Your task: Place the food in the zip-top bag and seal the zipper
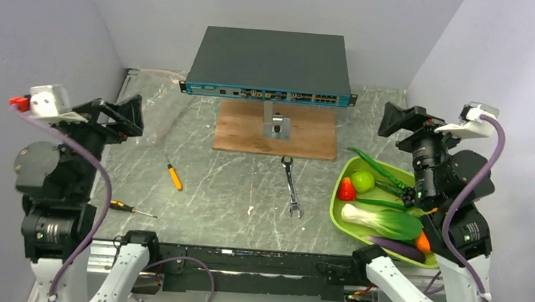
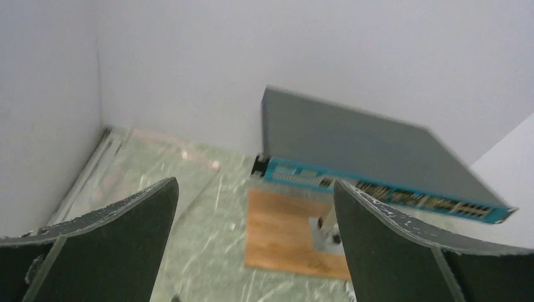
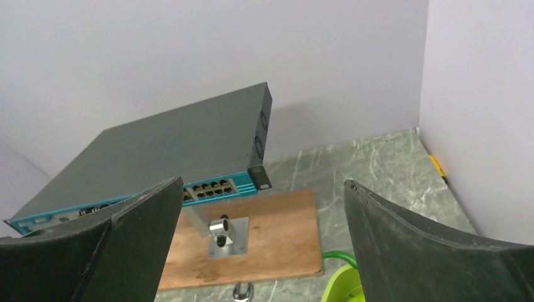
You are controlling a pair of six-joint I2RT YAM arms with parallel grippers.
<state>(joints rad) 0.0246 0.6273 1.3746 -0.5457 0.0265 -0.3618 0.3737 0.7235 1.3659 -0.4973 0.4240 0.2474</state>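
Both aloft, jaws wide apart: left claw [image 1: 135,115], right claw [image 1: 391,121].

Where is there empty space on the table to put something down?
Bare tabletop lies between the orange screwdriver and the wrench, in front of the wooden board. The green tray on the right is packed with toy food.
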